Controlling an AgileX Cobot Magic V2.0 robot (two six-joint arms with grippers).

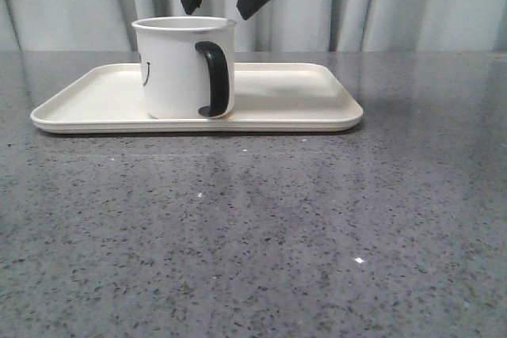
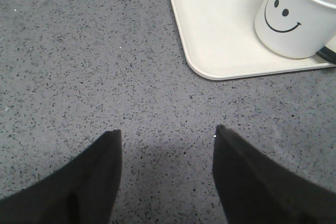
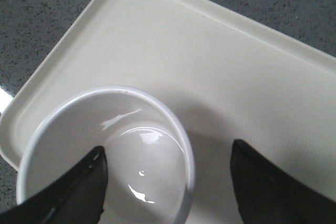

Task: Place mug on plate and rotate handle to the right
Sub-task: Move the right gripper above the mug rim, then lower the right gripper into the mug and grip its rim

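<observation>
Left pincer (image 2: pixel 167 174): spread wide, holding nothing, over bare speckled counter (image 1: pixel 253 235) just off the plate's rounded corner. Plate (image 1: pixel 301 93) lies toward the counter's far edge; broad open counter along its near rim. Mug (image 1: pixel 184 67) stands upright on the plate's left half, near its front rim; smiley on its left side, handle (image 1: pixel 214 78) facing the camera. Right pincer (image 3: pixel 168 182): wide open above the mug, one finger (image 3: pixel 73 192) over the mug's mouth, gripping nothing. Plate's right half bare.
</observation>
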